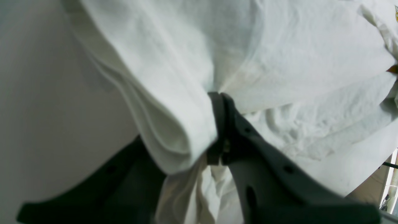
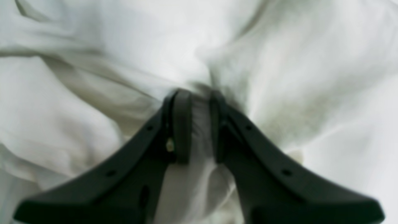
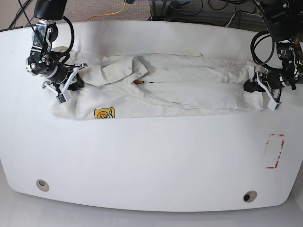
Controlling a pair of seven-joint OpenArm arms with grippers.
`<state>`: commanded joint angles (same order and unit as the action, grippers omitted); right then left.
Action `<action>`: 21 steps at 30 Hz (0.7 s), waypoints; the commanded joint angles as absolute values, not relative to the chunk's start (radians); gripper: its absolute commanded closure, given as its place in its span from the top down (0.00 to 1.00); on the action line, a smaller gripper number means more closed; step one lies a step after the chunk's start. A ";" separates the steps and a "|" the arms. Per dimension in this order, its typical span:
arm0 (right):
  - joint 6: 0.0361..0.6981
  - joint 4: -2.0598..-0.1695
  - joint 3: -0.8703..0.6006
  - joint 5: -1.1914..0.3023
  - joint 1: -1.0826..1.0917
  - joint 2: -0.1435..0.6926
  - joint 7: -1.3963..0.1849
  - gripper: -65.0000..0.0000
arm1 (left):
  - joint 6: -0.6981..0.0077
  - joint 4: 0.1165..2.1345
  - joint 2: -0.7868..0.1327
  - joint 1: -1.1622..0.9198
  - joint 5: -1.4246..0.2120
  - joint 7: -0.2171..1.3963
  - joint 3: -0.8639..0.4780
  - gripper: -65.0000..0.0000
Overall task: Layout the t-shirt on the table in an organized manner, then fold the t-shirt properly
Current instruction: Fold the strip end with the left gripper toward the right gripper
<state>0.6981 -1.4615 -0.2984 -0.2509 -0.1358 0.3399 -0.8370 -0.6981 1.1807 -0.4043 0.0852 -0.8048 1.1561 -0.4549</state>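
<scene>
The surface is a large glossy white top with curved edges, and it fills almost the whole base view. The t-shirt lies on its far half as a long, narrow band that runs from left to right, off-white and full of soft folds. Near the left end of the band a small yellow and orange graphic shows at the near edge of the cloth. A small dark orange spot shows at the collar area, left of the middle.

The right gripper is at the left end of the band in the base view. In the right wrist view its jaws stand a little apart with a bunch of cloth pressed between them, so they are clamped on the t-shirt. The left gripper is at the right end of the band. In the left wrist view its jaws are nearly together on a thick fold of the fabric, with layered hems hanging just to the left of them.

A red-outlined tape mark sits on the right side of the surface, apart from the shirt. Two round grey grommet holes, one at the near left and one at the near right, lie close to the near edge.
</scene>
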 joint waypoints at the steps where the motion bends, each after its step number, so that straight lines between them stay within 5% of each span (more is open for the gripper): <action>1: 0.698 -1.461 -0.298 -0.249 -0.136 0.337 -0.837 0.17 | -0.698 1.193 -0.404 0.085 -0.805 1.156 -0.455 0.11; 10: 0.698 -1.461 -0.298 -0.249 -0.137 0.331 -0.837 0.17 | -0.698 1.452 -0.369 0.038 -0.800 1.187 -0.438 0.10; 21: 0.698 -1.463 -0.298 -0.249 -0.137 0.331 -0.837 0.17 | -0.698 1.718 -0.239 0.036 -0.799 1.305 -0.246 0.10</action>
